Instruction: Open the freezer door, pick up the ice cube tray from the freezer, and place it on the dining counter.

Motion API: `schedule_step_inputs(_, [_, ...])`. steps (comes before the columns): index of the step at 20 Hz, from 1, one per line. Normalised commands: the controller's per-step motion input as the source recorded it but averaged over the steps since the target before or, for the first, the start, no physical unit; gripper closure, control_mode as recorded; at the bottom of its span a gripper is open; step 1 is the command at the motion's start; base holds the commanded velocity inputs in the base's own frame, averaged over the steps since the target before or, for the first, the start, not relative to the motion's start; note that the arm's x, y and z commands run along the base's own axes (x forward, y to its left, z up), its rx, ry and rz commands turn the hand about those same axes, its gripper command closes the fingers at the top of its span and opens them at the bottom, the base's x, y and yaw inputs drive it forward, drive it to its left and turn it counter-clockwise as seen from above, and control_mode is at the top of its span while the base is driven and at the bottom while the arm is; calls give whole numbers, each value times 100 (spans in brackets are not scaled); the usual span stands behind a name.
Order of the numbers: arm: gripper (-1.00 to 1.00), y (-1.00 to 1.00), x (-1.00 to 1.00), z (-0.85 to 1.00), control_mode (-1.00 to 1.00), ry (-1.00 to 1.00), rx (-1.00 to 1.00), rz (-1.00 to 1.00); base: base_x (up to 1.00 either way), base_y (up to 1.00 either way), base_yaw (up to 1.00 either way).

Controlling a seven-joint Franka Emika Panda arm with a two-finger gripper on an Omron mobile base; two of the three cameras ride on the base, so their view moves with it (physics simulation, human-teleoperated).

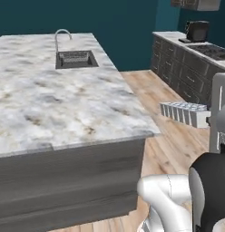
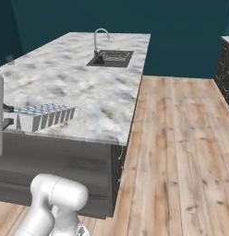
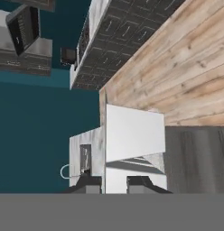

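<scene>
**Tray in my pincer, held beside the marble surface**

My pincer (image 3: 114, 184) is closed tight on one end of the tray (image 1: 184, 113). In the hand view my two dark fingertips (image 3: 142, 182) rise at the bottom edge, with the tray's pale flat side standing up between them and hiding much of what lies beyond.

From the left base view the tray hangs in the air, level, cells showing as a row of little walls, to the right of the surface (image 1: 51, 99) and clear of its edge, above the plank floor (image 1: 173, 136). From the right base view the tray (image 2: 42, 115) shows in front of the near left part of the slab; its end toward my hand meets the dark fingers at the left border of that picture. I cannot tell from that angle whether it is over the slab or just short of it.

Farther along the surface lies the sink (image 1: 75, 59), set into the marble, with the curved faucet (image 1: 60, 38) beside it. Past the floor on the right stands a run of dark drawers (image 1: 182, 68) under a second marble top, carrying a black appliance (image 1: 196, 31). Teal wall (image 2: 171, 27) closes the far end.
</scene>
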Motion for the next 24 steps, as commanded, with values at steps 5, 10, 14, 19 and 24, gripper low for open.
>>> schedule_step_inputs(5, [100,0,0,0,100,0,0,0,33,80,30])
schedule_step_inputs(10, [100,0,0,0,100,0,0,0,39,66,16])
schedule_step_inputs(14, [100,0,0,0,100,0,0,0,52,22,9])
schedule_step_inputs(19, [100,0,0,0,100,0,0,0,50,1,5])
schedule_step_inputs(24, [100,0,0,0,100,0,0,0,45,0,1])
